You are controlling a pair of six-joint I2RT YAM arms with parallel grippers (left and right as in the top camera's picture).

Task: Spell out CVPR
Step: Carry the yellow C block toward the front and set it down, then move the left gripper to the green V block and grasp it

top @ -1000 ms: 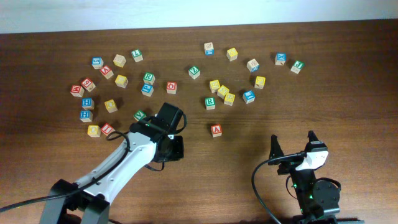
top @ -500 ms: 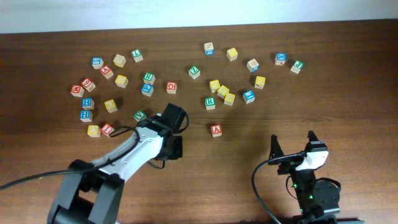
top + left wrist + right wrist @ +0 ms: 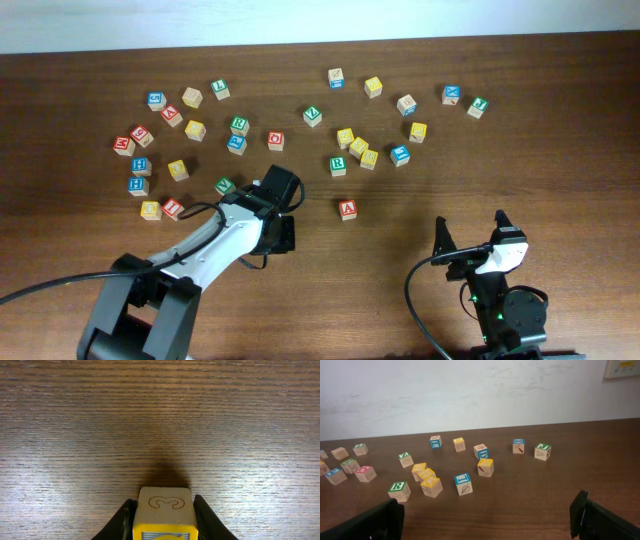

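The left gripper (image 3: 165, 522) clamps a yellow-edged wooden letter cube (image 3: 165, 506) between its fingers, with bare dark wooden table (image 3: 160, 420) stretching ahead of it. The right gripper (image 3: 487, 520) rests with fingers wide apart, holding nothing. The scattered blocks lie well ahead of it, among them the green-lettered R cube (image 3: 399, 491). The likely risk is that the held cube's visible face carries a mark like a 3 and its letter cannot be read, so a wrong or turned face could start the word. Uneven opening could also twist it askew.
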